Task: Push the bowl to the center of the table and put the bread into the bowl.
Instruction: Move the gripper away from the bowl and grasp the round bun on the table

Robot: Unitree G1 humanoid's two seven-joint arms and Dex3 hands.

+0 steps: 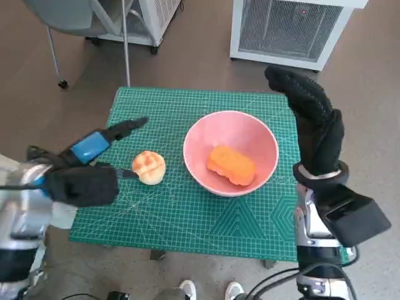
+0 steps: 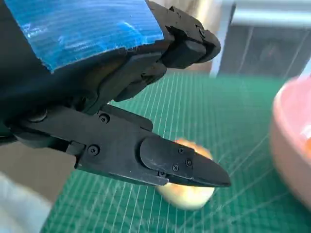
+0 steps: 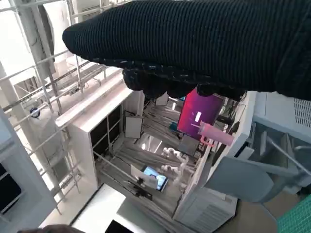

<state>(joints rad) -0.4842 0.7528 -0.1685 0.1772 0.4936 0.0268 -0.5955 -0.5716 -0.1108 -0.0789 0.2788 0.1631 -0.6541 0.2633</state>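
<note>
Bread (image 1: 149,167), a small round bun, sits on the green mat (image 1: 187,219) just left of the pink bowl (image 1: 230,153), so it is not in yet. On the left, the left hand (image 1: 84,169) is spread wide and holds nothing; its fingers (image 2: 184,167) reach beside the bun, likely to grab it. An orange piece (image 1: 231,165) already lies in the bowl near the middle. On the right, the right hand (image 1: 312,125) is lifted high with fingers out, holding nothing, out of the way.

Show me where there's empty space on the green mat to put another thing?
The green mat is bare along its near edge, below the pink bowl, and along the far edge behind it. It is crowded on the left, where the left hand reaches around the round bread.
</note>
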